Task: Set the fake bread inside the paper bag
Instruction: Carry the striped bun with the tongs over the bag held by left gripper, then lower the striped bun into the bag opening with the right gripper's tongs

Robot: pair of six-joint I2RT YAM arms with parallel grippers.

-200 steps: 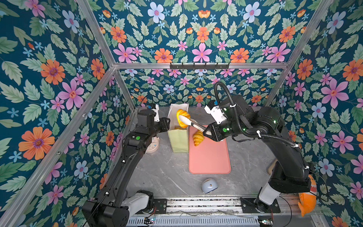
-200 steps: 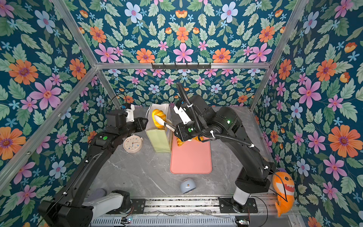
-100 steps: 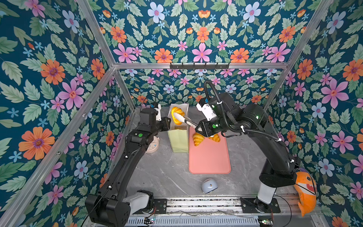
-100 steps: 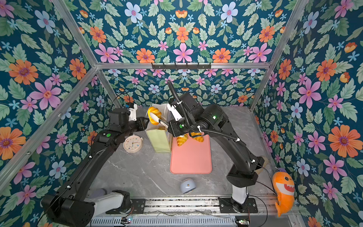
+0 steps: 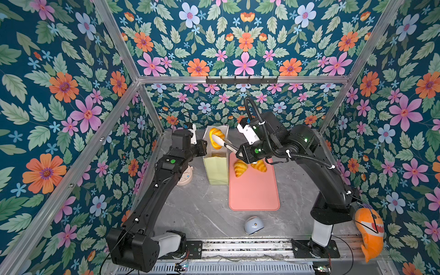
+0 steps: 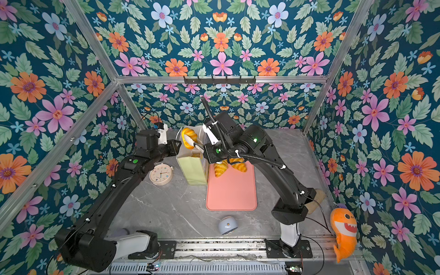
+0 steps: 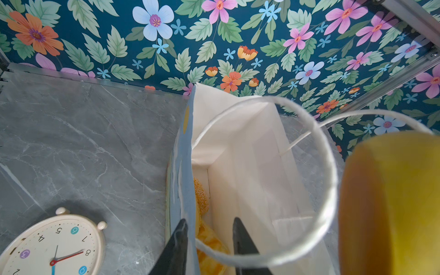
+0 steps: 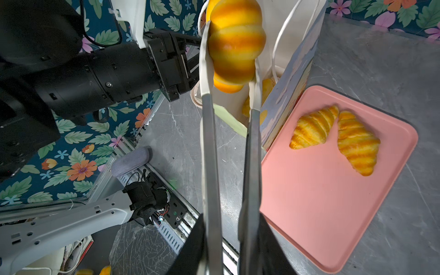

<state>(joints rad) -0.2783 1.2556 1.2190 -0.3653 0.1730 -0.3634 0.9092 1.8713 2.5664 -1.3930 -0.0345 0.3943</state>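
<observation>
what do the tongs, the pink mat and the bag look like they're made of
tongs: bare metal arms, judging by the grey brushed sheen; the pale matt tips look like silicone or plastic.
pink mat: smooth, matt, with rounded corners and a low rim, probably silicone or soft plastic.
paper bag: paper, with crisp fold creases in a matt white inside.

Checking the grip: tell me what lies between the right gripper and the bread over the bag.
Metal tongs: the right gripper clamps their handles, their white tips pinch the bread. The right wrist view shows it.
</observation>
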